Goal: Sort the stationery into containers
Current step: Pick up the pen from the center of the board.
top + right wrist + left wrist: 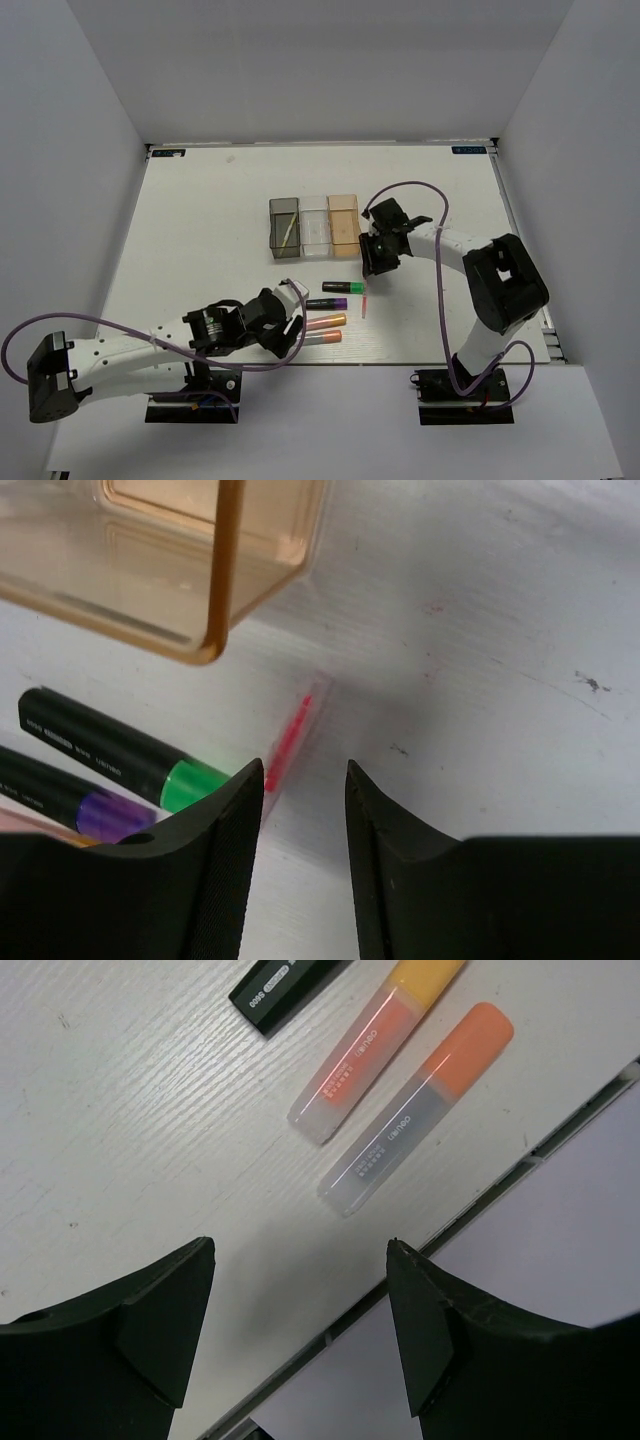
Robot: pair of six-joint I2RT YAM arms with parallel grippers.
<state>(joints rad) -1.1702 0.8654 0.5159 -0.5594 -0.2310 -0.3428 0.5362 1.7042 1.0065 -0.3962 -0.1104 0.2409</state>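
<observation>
Three joined containers stand mid-table: dark grey (276, 240) with a pale wooden stick (288, 232) inside, clear (316, 228) and tan-orange (344, 228). In front lie a green-ended black marker (343, 287), a purple-ended marker (327, 302), two silvery-orange tubes (325, 321) (322, 338) and a thin pink pen (365, 303). My left gripper (293, 335) is open, just left of the tubes (375, 1055) (415, 1110), with nothing between its fingers. My right gripper (305, 770) hovers open over the pink pen (290, 735), whose near end passes under the left fingertip. Nothing is held.
The table's near edge (480, 1190) runs right beside the lower tube and under my left gripper. The tan-orange container's corner (215, 580) sits just beyond the right gripper. The green-ended marker (120, 750) and purple-ended marker (60, 795) lie left of the right fingers.
</observation>
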